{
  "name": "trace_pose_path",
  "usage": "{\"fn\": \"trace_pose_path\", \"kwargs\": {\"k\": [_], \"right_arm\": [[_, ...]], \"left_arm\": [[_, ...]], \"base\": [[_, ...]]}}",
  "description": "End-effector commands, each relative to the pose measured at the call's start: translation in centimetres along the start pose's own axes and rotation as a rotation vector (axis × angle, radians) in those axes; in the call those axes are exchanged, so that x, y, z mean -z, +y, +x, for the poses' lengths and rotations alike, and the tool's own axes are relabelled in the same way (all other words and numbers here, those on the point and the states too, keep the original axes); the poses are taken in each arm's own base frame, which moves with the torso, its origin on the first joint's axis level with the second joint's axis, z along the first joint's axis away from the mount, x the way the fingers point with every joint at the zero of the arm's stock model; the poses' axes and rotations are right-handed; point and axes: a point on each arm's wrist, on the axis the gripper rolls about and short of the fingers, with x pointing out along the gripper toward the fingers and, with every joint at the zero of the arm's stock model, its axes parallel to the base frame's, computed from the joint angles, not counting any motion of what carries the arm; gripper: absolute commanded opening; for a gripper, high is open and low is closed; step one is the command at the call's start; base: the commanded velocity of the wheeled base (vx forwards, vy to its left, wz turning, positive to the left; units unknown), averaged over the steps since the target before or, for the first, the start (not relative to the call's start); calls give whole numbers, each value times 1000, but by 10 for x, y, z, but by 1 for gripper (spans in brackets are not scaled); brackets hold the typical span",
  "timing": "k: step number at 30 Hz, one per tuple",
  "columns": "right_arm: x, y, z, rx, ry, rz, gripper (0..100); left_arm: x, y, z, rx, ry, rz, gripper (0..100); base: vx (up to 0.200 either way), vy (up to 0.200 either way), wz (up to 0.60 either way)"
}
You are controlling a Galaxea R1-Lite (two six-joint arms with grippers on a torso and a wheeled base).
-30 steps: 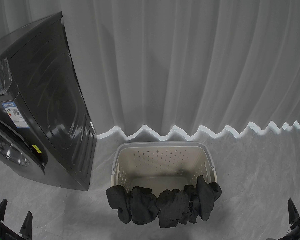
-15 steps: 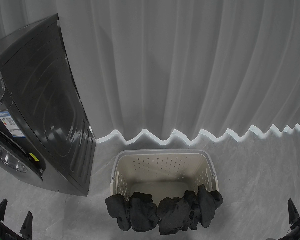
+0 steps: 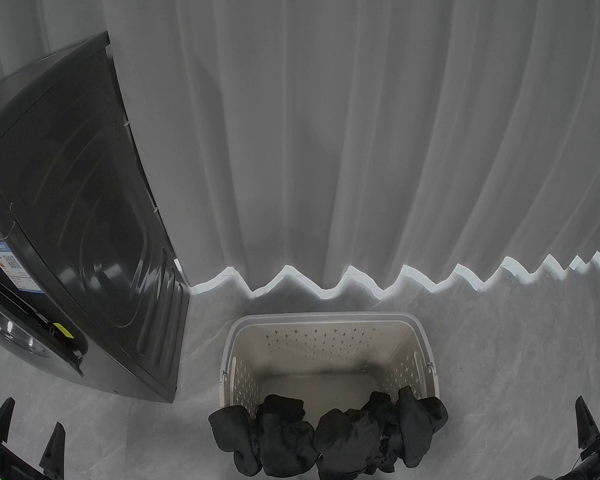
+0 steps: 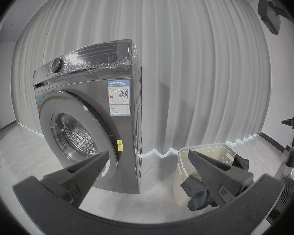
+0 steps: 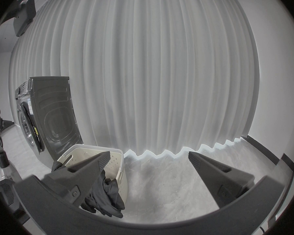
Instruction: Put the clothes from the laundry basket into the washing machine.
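Both claws sit low and empty. The left gripper (image 4: 147, 154) has its fingers spread wide with nothing between them, and the right gripper (image 5: 148, 154) is just as wide and bare. Out in front, between the two, the cream laundry basket (image 3: 327, 319) stands on the grey floor (image 3: 513, 368). The dark clothes (image 3: 327, 438) lie bunched over its near rim, some hanging down outside the wall. The basket's bottom looks bare. Near its left side stands the grey washing machine (image 4: 124, 137), its round door (image 4: 76, 137) shut as far as I can judge. Nothing seems loaded yet. The door wants opening, and every garment is left to carry over.
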Motion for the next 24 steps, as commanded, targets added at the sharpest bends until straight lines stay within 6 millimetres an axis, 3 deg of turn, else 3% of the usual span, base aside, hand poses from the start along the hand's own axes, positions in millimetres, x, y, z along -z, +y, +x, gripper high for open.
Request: {"fn": "trace_pose_path", "kwargs": {"k": [1, 24], "right_arm": [[5, 0, 0, 0, 1, 0, 100], [5, 0, 0, 3, -1, 3, 100]], "left_arm": [[5, 0, 0, 0, -2, 0, 100], [5, 0, 0, 0, -2, -3, 100]], "base": [[0, 0, 0], [0, 0, 0]]}}
